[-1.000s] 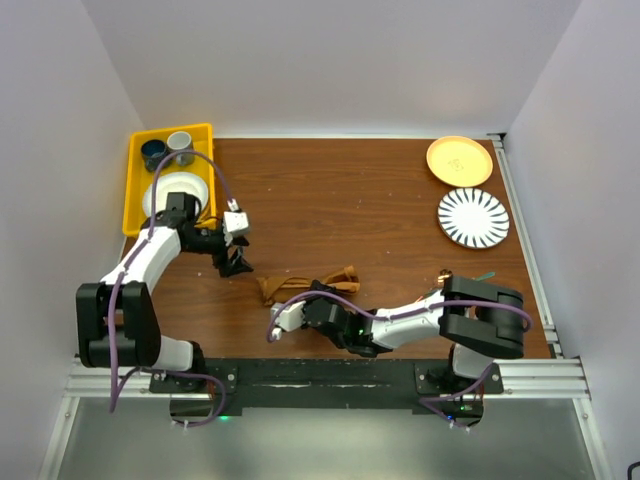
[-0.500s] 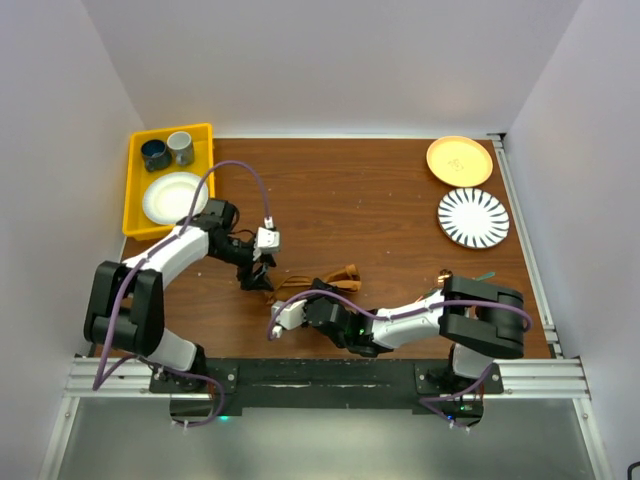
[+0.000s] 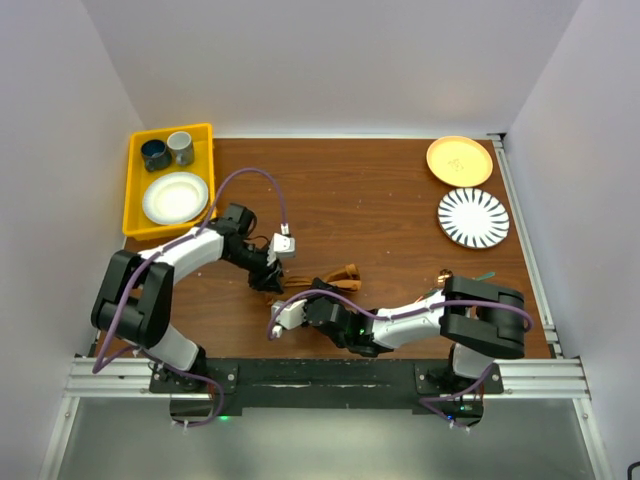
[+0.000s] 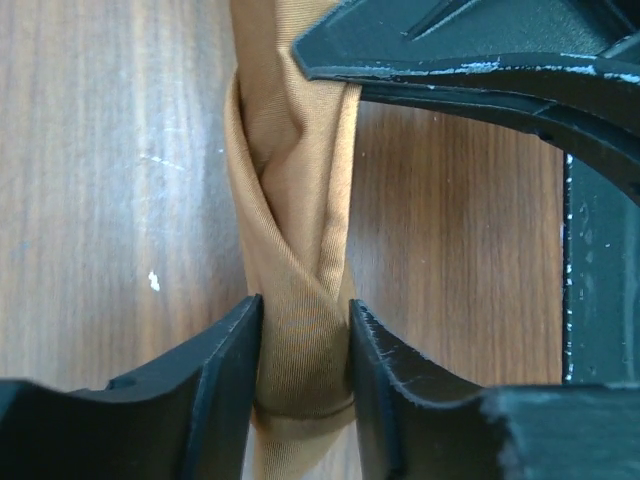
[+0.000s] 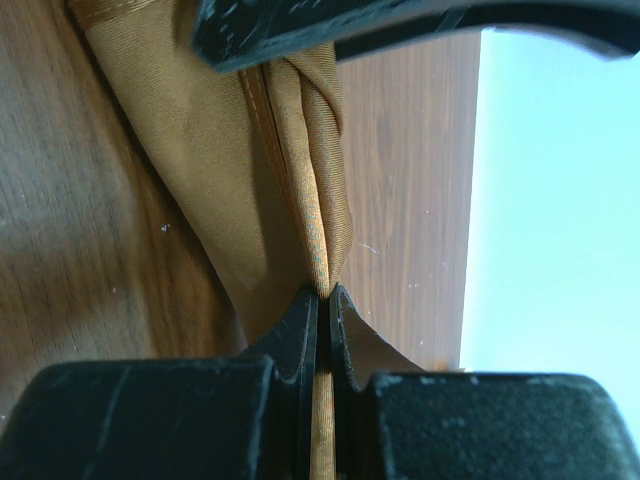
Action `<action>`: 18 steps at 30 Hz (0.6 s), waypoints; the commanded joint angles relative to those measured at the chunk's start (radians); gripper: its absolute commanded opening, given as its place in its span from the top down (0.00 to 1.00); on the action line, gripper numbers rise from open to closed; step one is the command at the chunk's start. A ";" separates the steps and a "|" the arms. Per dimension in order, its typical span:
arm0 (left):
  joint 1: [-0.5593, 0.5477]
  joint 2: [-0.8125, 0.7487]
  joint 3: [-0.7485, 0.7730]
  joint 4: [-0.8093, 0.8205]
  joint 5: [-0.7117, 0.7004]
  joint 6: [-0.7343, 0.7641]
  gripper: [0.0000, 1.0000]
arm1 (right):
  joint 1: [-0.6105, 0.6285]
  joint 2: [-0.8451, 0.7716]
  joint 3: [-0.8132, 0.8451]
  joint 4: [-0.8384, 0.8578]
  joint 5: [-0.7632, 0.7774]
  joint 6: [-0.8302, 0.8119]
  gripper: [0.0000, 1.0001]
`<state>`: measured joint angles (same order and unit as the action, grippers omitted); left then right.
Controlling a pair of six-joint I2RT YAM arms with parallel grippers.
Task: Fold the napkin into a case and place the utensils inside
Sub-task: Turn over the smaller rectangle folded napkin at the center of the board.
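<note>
The rust-brown napkin point(image 3: 343, 276) lies bunched and twisted into a rope on the wooden table, near the front middle. My left gripper point(image 3: 268, 282) is at its left end; in the left wrist view its jaws point(image 4: 303, 308) press on both sides of the bunched napkin point(image 4: 295, 200). My right gripper point(image 3: 318, 298) reaches in from the right; in the right wrist view it point(image 5: 322, 292) is shut tight on a thin folded edge of the napkin point(image 5: 200, 150). The utensils point(image 3: 446, 273) peek out beside the right arm, mostly hidden. No folded case shows.
A yellow tray point(image 3: 134, 195) at the back left holds two cups point(image 3: 167, 150) and a white plate point(image 3: 175, 197). A yellow plate point(image 3: 459, 160) and a striped plate point(image 3: 473, 217) lie at the back right. The right arm's base point(image 3: 485, 320) stands at the front right.
My left arm has swung right and toward the front, from beside the tray to the napkin's left end, and its jaws now sit around the cloth. The right arm has held still.
</note>
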<state>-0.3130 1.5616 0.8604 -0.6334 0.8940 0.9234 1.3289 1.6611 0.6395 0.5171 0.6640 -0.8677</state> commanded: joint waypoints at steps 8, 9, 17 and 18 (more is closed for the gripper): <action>-0.046 -0.020 -0.032 0.089 -0.055 -0.113 1.00 | 0.007 -0.049 0.046 -0.037 0.016 0.052 1.00; -0.046 -0.029 -0.031 0.098 -0.070 -0.124 1.00 | 0.007 -0.058 0.054 -0.052 0.010 0.067 1.00; -0.046 -0.072 -0.014 0.130 -0.136 -0.161 1.00 | -0.022 -0.168 0.101 -0.268 -0.055 0.164 0.69; -0.046 -0.069 -0.006 0.132 -0.136 -0.170 1.00 | -0.028 -0.178 0.101 -0.278 -0.061 0.170 0.62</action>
<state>-0.3561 1.5196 0.8246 -0.5339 0.7876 0.7902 1.3231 1.5482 0.6914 0.3229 0.6289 -0.7624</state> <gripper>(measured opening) 0.065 0.284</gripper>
